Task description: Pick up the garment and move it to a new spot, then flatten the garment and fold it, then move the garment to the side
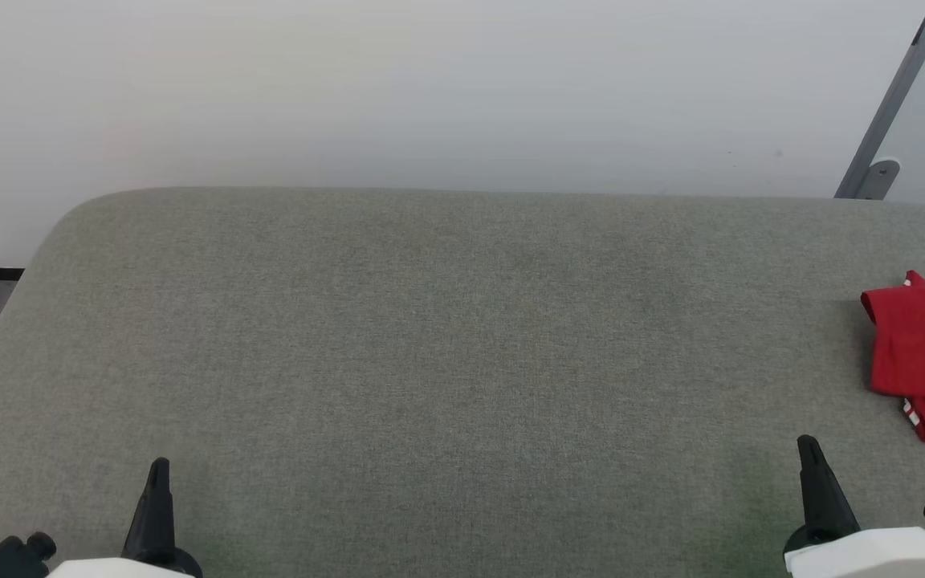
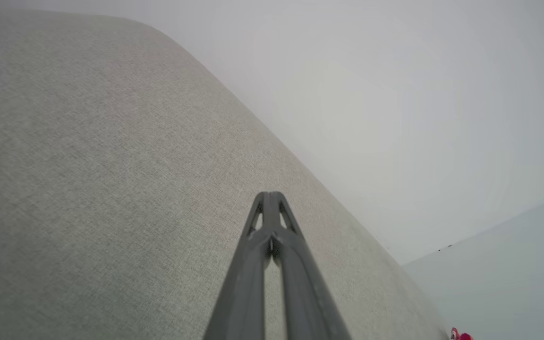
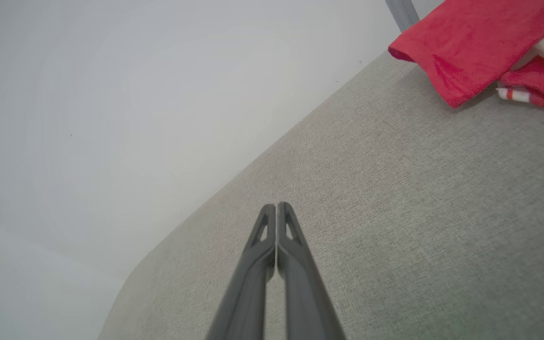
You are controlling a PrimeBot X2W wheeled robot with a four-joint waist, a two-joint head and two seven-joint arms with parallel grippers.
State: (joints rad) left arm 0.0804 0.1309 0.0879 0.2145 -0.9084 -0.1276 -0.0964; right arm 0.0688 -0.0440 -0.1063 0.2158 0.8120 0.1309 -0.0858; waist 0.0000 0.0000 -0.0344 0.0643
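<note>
Our left fingers [image 1: 159, 482] rise from the lower left of the head view, pressed fully together with nothing between them. In the left wrist view the same pair [image 2: 266, 198] meets at the tips, and its long dark shafts run down to the bottom edge. Our right fingers [image 1: 812, 466] stand at the lower right of the head view, also closed tight and empty. The right wrist view shows them [image 3: 271, 210] tip to tip in the lower middle of the frame. Both pairs sit over the grey woven counter [image 1: 462, 321], well clear of it.

The garment [image 1: 924, 345] lies on the counter at the right edge of the head view, above the right fingers and apart from them. It is a red, roughly folded bundle, with a bit of white and some striped trim showing at its lower edge, and the frame cuts it off. In the right wrist view it [image 3: 465, 42] fills the upper right corner. A sliver of red [image 2: 461, 336] shows at the bottom right of the left wrist view.

Beyond the counter's rounded far edge is a pale wall [image 1: 430, 96]. A grey metal bar [image 1: 896, 96] slants across the upper right of the head view.
</note>
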